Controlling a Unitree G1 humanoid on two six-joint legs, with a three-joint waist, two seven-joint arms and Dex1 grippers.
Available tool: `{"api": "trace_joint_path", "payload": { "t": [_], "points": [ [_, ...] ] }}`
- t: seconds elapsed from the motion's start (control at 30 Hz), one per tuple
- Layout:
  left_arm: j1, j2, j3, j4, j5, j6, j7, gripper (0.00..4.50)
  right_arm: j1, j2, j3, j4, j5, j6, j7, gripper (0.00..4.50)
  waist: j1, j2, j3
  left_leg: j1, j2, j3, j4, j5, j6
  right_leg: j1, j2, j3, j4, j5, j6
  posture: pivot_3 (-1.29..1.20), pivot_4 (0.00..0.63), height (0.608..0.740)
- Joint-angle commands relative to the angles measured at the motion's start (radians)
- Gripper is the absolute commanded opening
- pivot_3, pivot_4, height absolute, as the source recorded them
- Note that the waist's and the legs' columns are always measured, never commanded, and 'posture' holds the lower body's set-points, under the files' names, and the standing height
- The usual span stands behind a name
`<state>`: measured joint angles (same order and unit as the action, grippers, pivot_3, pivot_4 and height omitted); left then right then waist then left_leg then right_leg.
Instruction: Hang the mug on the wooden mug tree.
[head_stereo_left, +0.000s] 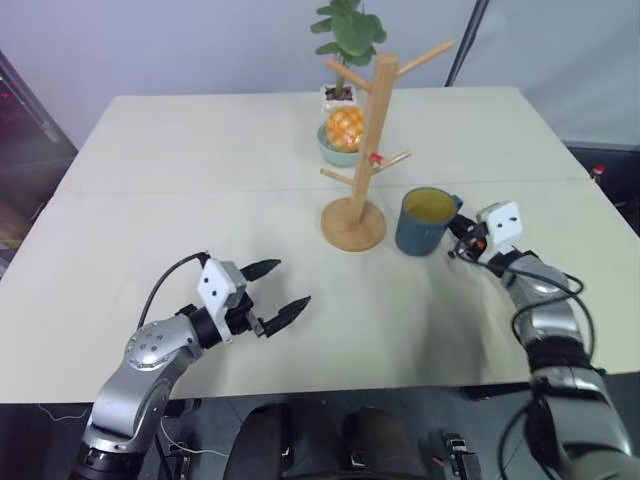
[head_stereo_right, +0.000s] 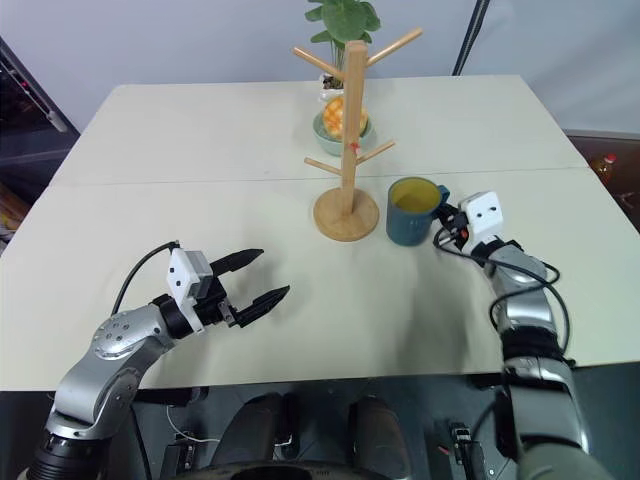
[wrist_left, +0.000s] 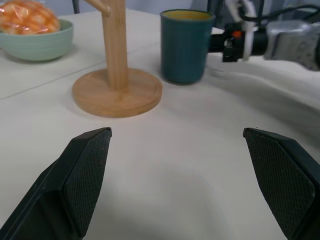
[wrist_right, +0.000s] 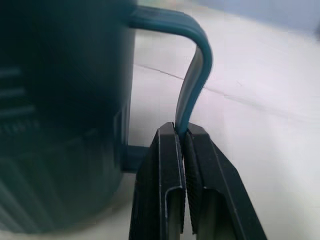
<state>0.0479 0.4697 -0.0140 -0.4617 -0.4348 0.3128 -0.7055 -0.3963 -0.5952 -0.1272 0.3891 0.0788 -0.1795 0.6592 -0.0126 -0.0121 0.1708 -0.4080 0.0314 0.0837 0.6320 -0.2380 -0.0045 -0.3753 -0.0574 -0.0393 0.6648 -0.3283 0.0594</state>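
Observation:
The dark teal mug (head_stereo_left: 425, 222) with a yellow inside stands upright on the table, just right of the wooden mug tree (head_stereo_left: 372, 130). Its loop handle (wrist_right: 197, 75) points toward my right arm. My right gripper (wrist_right: 182, 131) is shut on the lower part of that handle, pinching the thin strip between both fingers; it reaches in level from the mug's right (head_stereo_left: 458, 238). My left gripper (head_stereo_left: 288, 284) hovers open and empty over the near left part of the table, well short of the mug tree's round base (wrist_left: 117, 92).
A pale green bowl (head_stereo_left: 336, 150) holding an orange fruit sits right behind the mug tree, with a potted plant (head_stereo_left: 348, 35) behind it. The tree's pegs stick out to both sides. The cream table (head_stereo_left: 180, 180) stretches wide to the left.

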Motion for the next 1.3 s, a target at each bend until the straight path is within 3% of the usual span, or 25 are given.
{"api": "trace_joint_path", "payload": {
  "t": [0.03, 0.2, 0.5, 0.73, 1.3],
  "points": [
    [-0.017, 0.011, 0.027, -0.009, -0.003, -0.021, -0.003, 4.5, 0.04, -0.087, 0.034, -0.395, -0.049, 0.06, 0.038, 0.05, -0.004, 0.002, 0.001, 0.0, 0.0, 0.0, 0.0, 0.0, 0.0, 0.0, 0.0, 0.0, 0.0, 0.0, 0.0, 0.0, 0.15, 0.74],
    [-0.072, 0.014, 0.03, 0.04, -0.001, -0.027, -0.018, 4.5, 0.035, -0.123, 0.056, -0.643, -0.112, 0.271, -0.004, 0.05, -0.001, 0.001, 0.001, 0.003, 0.001, -0.001, 0.0, 0.001, -0.001, 0.002, 0.001, 0.0, 0.001, 0.0, 0.0, 0.0, 0.15, 0.74],
    [-0.148, 0.022, 0.073, 0.045, -0.059, 0.0, -0.034, 4.5, -0.05, -0.139, 0.116, -0.83, -0.16, 0.545, 0.008, 0.05, -0.002, 0.0, 0.001, 0.0, 0.0, 0.0, 0.0, 0.0, 0.0, 0.0, 0.0, 0.0, 0.0, 0.0, 0.0, 0.0, 0.15, 0.74],
    [-0.174, 0.038, 0.111, -0.021, -0.117, 0.058, -0.006, 4.5, -0.153, -0.149, 0.153, -0.864, -0.169, 0.65, 0.025, 0.05, -0.001, 0.0, 0.001, 0.0, 0.0, 0.0, 0.001, 0.0, 0.0, 0.0, 0.0, 0.0, 0.0, 0.0, 0.0, 0.0, 0.15, 0.74],
    [-0.249, 0.055, 0.165, -0.116, -0.295, 0.177, 0.042, 4.5, -0.279, -0.121, 0.28, -0.787, -0.241, 0.682, 0.02, 0.05, -0.003, 0.0, 0.001, 0.0, 0.0, 0.0, 0.001, 0.0, 0.0, 0.0, 0.0, 0.0, 0.0, 0.0, 0.0, 0.0, 0.15, 0.74]
  ]
}}
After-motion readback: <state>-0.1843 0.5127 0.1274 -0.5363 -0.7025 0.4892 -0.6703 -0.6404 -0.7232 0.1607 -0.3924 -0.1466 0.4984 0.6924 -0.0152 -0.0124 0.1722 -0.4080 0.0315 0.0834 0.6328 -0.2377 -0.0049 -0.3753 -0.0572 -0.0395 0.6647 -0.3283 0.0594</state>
